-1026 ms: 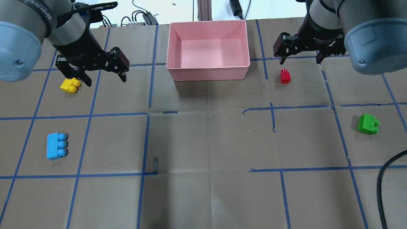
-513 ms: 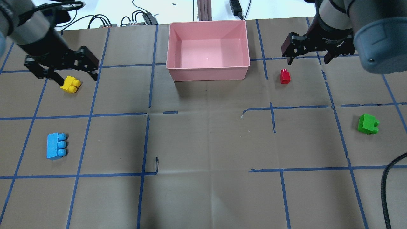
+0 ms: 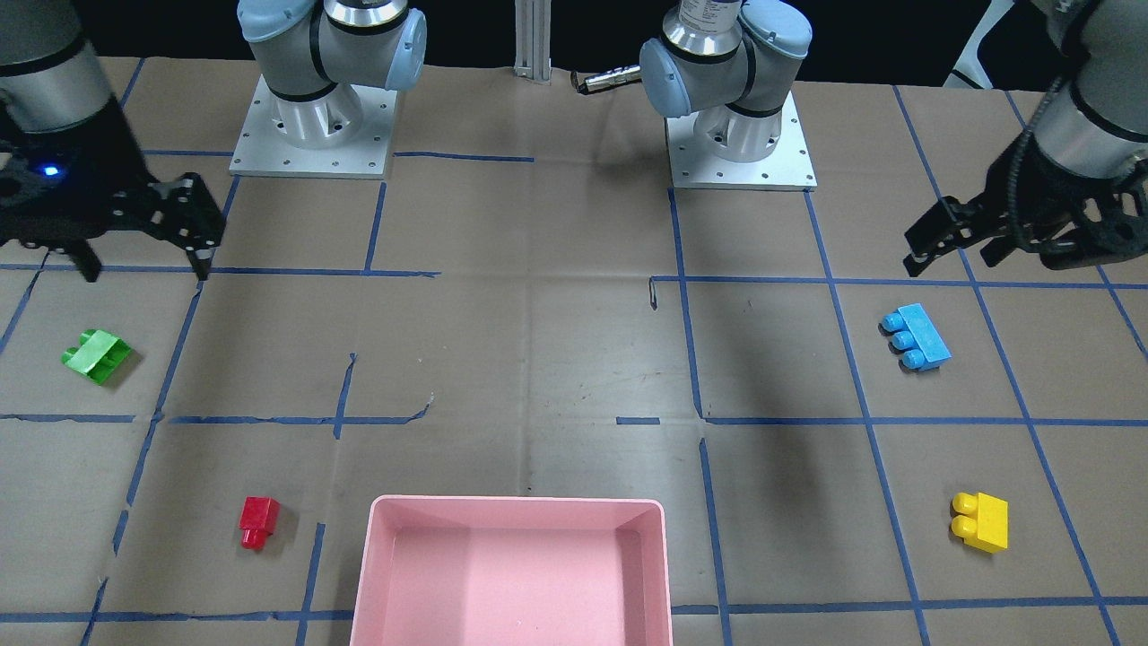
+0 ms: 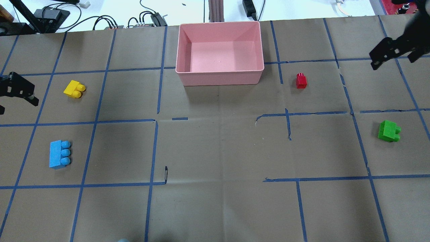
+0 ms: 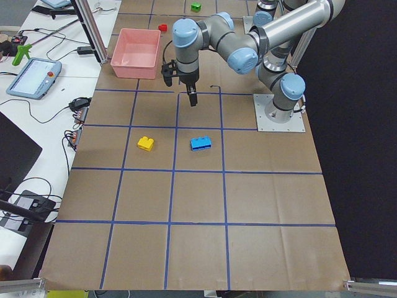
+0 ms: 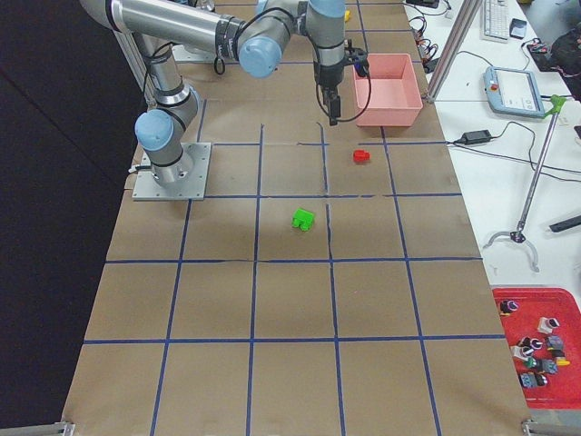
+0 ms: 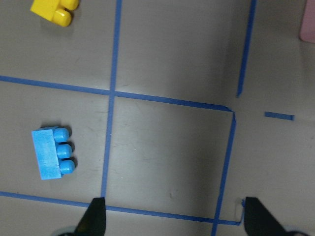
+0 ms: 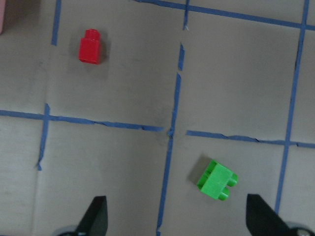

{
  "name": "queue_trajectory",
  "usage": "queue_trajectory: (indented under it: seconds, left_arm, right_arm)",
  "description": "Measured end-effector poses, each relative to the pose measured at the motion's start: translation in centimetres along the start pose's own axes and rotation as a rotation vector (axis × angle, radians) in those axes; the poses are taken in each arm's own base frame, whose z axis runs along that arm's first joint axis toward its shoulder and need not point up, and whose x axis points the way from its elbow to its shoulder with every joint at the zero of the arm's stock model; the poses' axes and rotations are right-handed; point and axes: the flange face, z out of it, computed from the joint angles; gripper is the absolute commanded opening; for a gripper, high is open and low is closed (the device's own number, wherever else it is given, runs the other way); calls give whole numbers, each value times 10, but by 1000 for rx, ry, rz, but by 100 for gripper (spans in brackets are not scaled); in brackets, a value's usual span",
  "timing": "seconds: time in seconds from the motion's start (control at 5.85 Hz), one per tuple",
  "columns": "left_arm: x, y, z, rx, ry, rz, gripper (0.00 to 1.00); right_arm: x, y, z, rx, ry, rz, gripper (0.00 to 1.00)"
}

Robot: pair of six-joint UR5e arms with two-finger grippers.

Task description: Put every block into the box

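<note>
The left gripper (image 7: 174, 217) hangs above the table (image 4: 218, 151) with its 2 fingers (image 7: 97, 219) spread wide apart and nothing between them. In the left wrist view, the light-blue block (image 7: 51, 160) lies flat on the table ahead of the fingertips and outside their span, past the finger at that view's left. The yellow block (image 7: 53, 10) lies farther ahead on the same side, well apart from both fingers. The right gripper (image 8: 177, 219) is likewise raised, its 2 fingers wide apart and clamped on nothing. In the right wrist view, the green block (image 8: 216, 179) lies ahead of the tips, within their span and nearer the finger at that view's right. The red block (image 8: 90, 46) lies well ahead, in line with the finger at that view's left. The pink box (image 4: 218, 78) stands between the 2 grippers, well apart from all 4 fingers. All 4 blocks rest on the table outside the box.
</note>
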Motion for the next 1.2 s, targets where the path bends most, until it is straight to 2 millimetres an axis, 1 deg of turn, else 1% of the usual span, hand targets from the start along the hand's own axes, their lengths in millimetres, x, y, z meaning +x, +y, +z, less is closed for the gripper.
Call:
queue_trajectory:
  seconds: [0.17, 0.34, 0.51, 0.68, 0.85, 1.03, 1.2]
  left_arm:
    - [-24, 5, 7, -11, -1, -25, 97]
    - [-33, 7, 18, -16, -9, -36, 97]
    - [-38, 10, 39, -11, -17, -44, 97]
    - [-41, 14, 68, 6, -29, -53, 97]
    - [-42, 18, 98, 22, -37, -60, 97]
    - [-41, 20, 124, 31, -42, -65, 97]
    - [-42, 20, 145, 30, -40, -67, 97]
  right_arm:
    - [39, 14, 32, -7, 0, 39, 100]
    - [55, 24, 71, 8, 19, 67, 100]
    - [62, 40, 111, 14, 30, 100, 100]
    - [63, 58, 144, 23, 36, 150, 97]
    - [65, 70, 168, 29, 42, 212, 97]
    - [74, 77, 193, 7, 28, 265, 99]
    - [86, 83, 216, -22, 8, 300, 99]
